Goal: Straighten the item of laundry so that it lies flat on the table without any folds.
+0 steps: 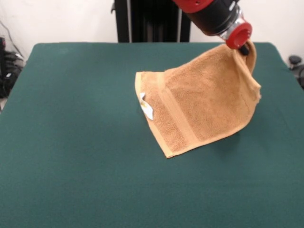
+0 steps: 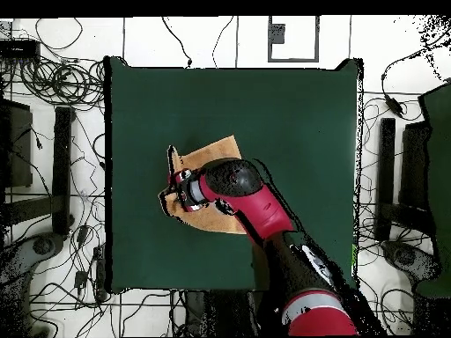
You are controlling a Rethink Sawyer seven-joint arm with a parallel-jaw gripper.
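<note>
**Towel hanging off the gripper by one corner**

So the tan-orange towel (image 1: 199, 102) is half up in the air right now. One corner is pinched up at the gripper (image 1: 244, 48), which sits just below the red ring at the end of the arm (image 1: 213, 14). The fingers themselves are buried in the cloth, so I can't really tell how wide they are, but they're clearly closed on that corner since the towel hangs from there like a tent.

The rest of it slopes down to the green table (image 1: 71, 142). The lower edge with the woven band lies on the felt, and the little white label (image 1: 147, 107) sticks out on the towel's side edge, on the left in the front view.

Placement-wise, it's roughly mid-table, a bit closer to the robot's edge than to the camera's edge in the front view. From overhead, the arm (image 2: 251, 198) covers only the middle of the towel (image 2: 211, 150), and large parts of orange show on both sides of the wrist.
</note>
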